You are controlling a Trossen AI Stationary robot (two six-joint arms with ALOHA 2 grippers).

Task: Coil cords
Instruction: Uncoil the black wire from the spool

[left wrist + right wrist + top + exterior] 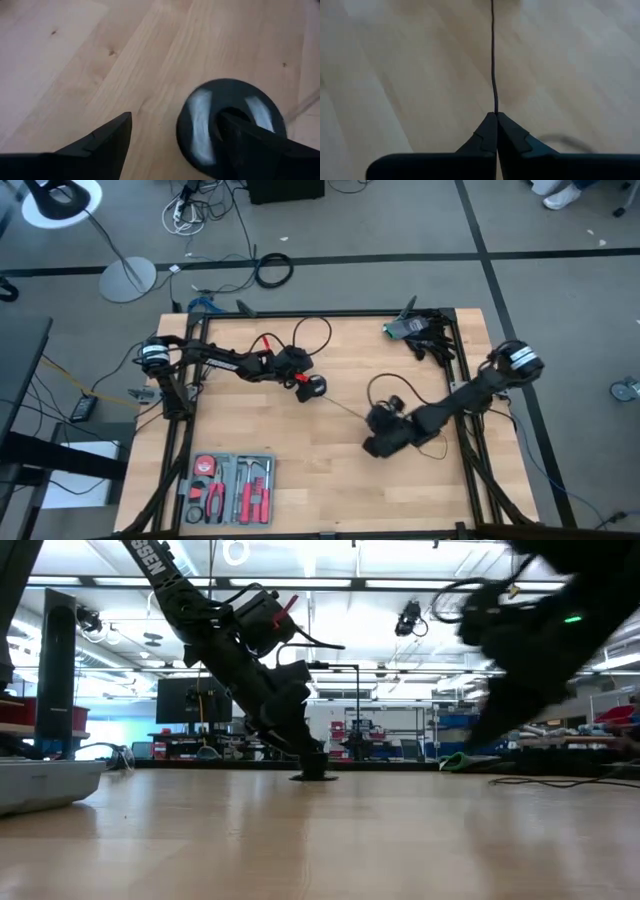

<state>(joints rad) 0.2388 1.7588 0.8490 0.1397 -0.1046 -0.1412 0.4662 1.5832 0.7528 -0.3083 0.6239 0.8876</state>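
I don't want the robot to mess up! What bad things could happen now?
1. The right pincer is shut on the thin cord. A hard pull might make it slip out.
2. The left pincer stands open with one finger on the puck, not gripping it. A tug on the cord might drag the puck across the table.

Around the wooden table [300, 490] lies a grey floor [560, 290] crossed by dark seams. At eleven o'clock stands a floor lamp, its round base [127, 279] on the floor; at twelve, loose cables [272, 270] lie coiled. The low view shows a bright hall with ceiling strip lights [330, 582], a dark monitor [185, 700] and storage shelving [455, 730].
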